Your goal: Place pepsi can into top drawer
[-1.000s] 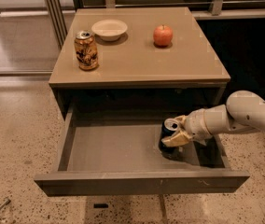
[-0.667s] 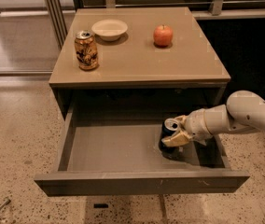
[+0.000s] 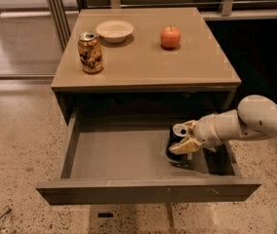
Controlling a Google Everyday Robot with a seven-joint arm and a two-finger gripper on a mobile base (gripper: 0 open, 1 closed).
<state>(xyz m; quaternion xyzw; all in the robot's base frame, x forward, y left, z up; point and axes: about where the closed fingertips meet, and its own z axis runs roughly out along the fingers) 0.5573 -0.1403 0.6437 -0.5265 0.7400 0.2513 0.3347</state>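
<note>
- We found the arm (image 3: 255, 118) reaching in from the right edge of the view, its white rounded link bent at the elbow and the forearm running leftward and slightly downward over the right side wall of the top drawer (image 3: 148, 190).
- The gripper (image 3: 181, 138) was inside the drawer, in its right half, with the wrist tilted about halfway between level and straight down.
- Its tan fingers (image 3: 186, 146) were open around the pepsi can (image 3: 178, 130), one across the near side of the can and the other behind it.
- The pepsi can stood nearly upright within the drawer, silver top uppermost, just left of the right wall; we could not tell whether its base touched the grey drawer bottom.
- The drawer was pulled fully out below the table (image 3: 197, 67).
- On the table top we noted a gold-and-brown can (image 3: 90, 52) near the left edge, a pale bowl (image 3: 114, 31) just behind it, and a red apple (image 3: 170, 37) well apart to the right.
</note>
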